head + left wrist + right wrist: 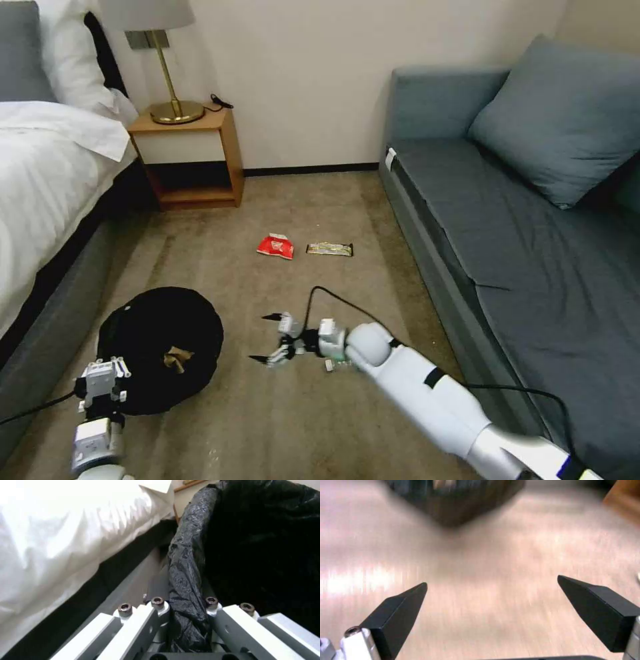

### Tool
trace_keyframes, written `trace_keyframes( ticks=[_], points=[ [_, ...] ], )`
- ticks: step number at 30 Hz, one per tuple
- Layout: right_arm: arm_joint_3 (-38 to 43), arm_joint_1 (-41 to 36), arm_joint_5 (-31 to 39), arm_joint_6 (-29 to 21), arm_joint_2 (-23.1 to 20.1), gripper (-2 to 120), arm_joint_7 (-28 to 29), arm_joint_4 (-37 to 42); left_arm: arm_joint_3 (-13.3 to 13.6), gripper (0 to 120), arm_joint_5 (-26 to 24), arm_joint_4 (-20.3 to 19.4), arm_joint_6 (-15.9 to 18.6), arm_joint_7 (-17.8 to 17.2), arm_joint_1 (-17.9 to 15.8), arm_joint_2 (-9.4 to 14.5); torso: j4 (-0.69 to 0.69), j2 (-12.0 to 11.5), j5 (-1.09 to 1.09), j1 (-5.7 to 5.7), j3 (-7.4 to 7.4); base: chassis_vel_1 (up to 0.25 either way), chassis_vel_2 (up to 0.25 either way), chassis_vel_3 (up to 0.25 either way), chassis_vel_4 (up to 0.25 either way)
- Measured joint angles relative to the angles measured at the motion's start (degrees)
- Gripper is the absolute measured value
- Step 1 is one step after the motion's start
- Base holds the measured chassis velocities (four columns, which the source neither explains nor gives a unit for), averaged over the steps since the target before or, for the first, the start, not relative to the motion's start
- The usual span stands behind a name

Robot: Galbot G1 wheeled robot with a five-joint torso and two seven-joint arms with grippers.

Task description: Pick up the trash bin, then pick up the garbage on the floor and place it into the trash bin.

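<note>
The trash bin (160, 337), round and lined with a black bag, sits low by the bed with a crumpled brown paper bag (178, 359) inside. My left gripper (101, 381) is shut on its near rim; in the left wrist view the bag's rim (186, 575) runs between the fingers (157, 603). My right gripper (265, 339) hovers open over bare carpet to the right of the bin, with nothing between its tips (491, 585). The blurred bin (453, 500) lies beyond it. A red-white snack packet (275, 246) and a gold-dark bar wrapper (329, 249) lie farther off on the floor.
The bed (47, 167) runs along the left and a grey sofa (533, 233) along the right. A wooden nightstand (190, 157) with a brass lamp (175, 110) stands against the far wall. A black cable (333, 298) loops off my right wrist. A small clear-greenish piece (339, 363) peeks from under that wrist.
</note>
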Motion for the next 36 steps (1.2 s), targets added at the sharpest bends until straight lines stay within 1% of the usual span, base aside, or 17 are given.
trace_keyframes(
  ticks=[1, 2, 4, 5, 6, 8, 15, 19, 20, 25, 26, 30, 32, 36],
  points=[
    [1.27, 0.03, -2.60, 0.04, -0.36, 100, -2.27, -0.36, -0.01, 6, 0.01, 0.00, -0.04, 0.00, -0.10, 0.02, -0.01, 0.00, 0.00, 0.00, 0.00, 0.000, 0.000, 0.000, 0.000],
    [1.27, 0.03, -2.60, 0.04, -0.36, 100, -2.27, -0.36, -0.01, 6, 0.01, 0.00, -0.04, 0.00, -0.10, 0.02, -0.01, 0.00, 0.00, 0.00, 0.00, 0.000, 0.000, 0.000, 0.000],
    [6.18, -0.02, -11.40, 0.22, -1.14, 100, -10.98, -1.65, 0.01, 6, 0.02, 0.06, -0.05, -0.01, -0.29, 0.02, -0.01, 0.00, 0.00, 0.00, 0.00, 0.000, 0.000, 0.000, 0.000],
    [7.99, -0.08, -14.64, 0.39, -1.28, 100, -13.45, -2.14, 0.08, 6, 0.06, 0.12, -0.06, -0.02, -0.37, 0.02, -0.01, 0.00, 0.00, 0.00, 0.00, 0.000, 0.000, 0.000, 0.000],
    [7.99, -0.08, -14.64, 0.39, -1.28, 100, -13.45, -2.14, 0.08, 6, 0.06, 0.12, -0.06, -0.02, -0.37, 0.02, -0.01, 0.00, 0.00, 0.00, 0.00, 0.000, 0.000, 0.000, 0.000],
    [10.81, -0.17, -19.64, 1.15, -1.57, 100, -15.82, -3.72, 0.32, 6, 0.29, 0.17, -0.05, -0.02, -0.50, -0.08, -0.01, 0.00, 0.00, 0.00, 0.00, 0.000, 0.000, 0.000, 0.000],
    [13.65, -0.21, -22.31, 2.25, -0.95, 100, -15.89, -7.11, 0.55, 6, 0.97, 0.08, -0.06, -0.01, -0.52, -0.51, 0.00, 0.00, -0.01, 0.00, 0.00, 0.000, 0.000, 0.000, 0.000],
    [15.42, 0.07, -24.10, 4.24, 0.60, 100, -13.47, -11.73, 0.56, 6, 1.23, 0.01, -0.05, -0.01, -0.35, -0.67, 0.00, 0.00, -0.02, 0.00, 0.00, 0.000, 0.000, 0.000, 0.000],
    [15.42, 0.07, -24.10, 4.24, 0.60, 100, -13.47, -11.73, 0.56, 6, 1.23, 0.01, -0.05, -0.01, -0.35, -0.67, 0.00, 0.00, -0.02, 0.00, 0.00, 0.000, 0.000, 0.000, 0.000],
    [18.10, 1.19, -27.86, 6.46, 3.24, 100, -8.80, -18.02, 0.49, 6, 1.36, 0.01, -0.14, -0.01, -0.05, -0.79, 0.01, 0.00, -0.02, 0.00, 0.00, 0.000, 0.000, 0.000, 0.000],
    [18.10, 1.19, -27.86, 6.46, 3.24, 100, -8.80, -18.02, 0.49, 6, 1.36, 0.01, -0.14, -0.01, -0.05, -0.79, 0.01, 0.00, -0.02, 0.00, 0.00, 0.000, 0.000, 0.000, 0.000],
    [20.28, 1.77, -30.31, 8.08, 4.12, 100, -7.96, -22.47, 0.47, 6, 1.38, 0.09, -0.50, -0.01, 0.14, -0.93, 0.01, 0.00, -0.02, 0.00, 0.00, 0.000, 0.000, 0.000, 0.000],
    [20.52, 1.80, -30.69, 8.41, 4.12, 100, -7.69, -23.11, 0.47, 6, 1.39, 0.17, -0.58, -0.01, 0.16, -0.95, 0.00, 0.00, -0.02, 0.00, 0.00, 0.000, 0.000, 0.000, 0.000],
    [21.19, 1.99, -31.56, 9.76, 4.16, 100, -5.58, -25.68, 0.49, 6, 1.75, 0.60, -0.85, -0.02, 0.13, -1.08, 0.01, 0.00, -0.02, 0.00, 0.00, 0.000, 0.000, 0.000, 0.000]
  ],
)
